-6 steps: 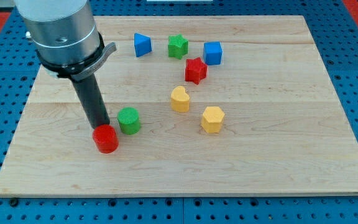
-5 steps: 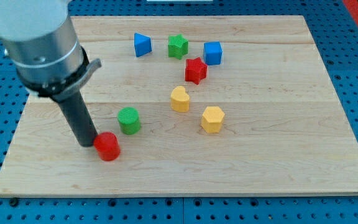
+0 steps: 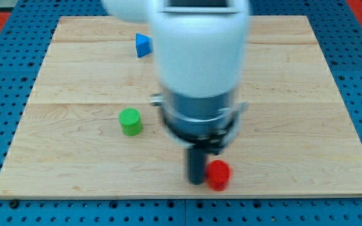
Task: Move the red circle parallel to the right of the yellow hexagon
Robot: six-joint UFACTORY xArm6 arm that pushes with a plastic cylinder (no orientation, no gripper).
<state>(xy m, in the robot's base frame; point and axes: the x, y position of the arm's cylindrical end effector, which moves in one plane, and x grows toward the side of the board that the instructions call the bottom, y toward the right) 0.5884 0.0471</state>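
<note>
While the arm body blocks the middle of the wooden board [image 3: 332, 81], my tip [image 3: 197, 182] sits near the view's bottom edge, touching the left side of the red circle [image 3: 218, 175]. Nothing is gripped; the rod only presses against the block's side. Green cylinder [image 3: 130, 122] stands well apart toward the view's left, blue triangle [image 3: 142, 45] near the view's top. Yellow hexagon is hidden behind the arm, so I can't tell its position relative to the red circle.
</note>
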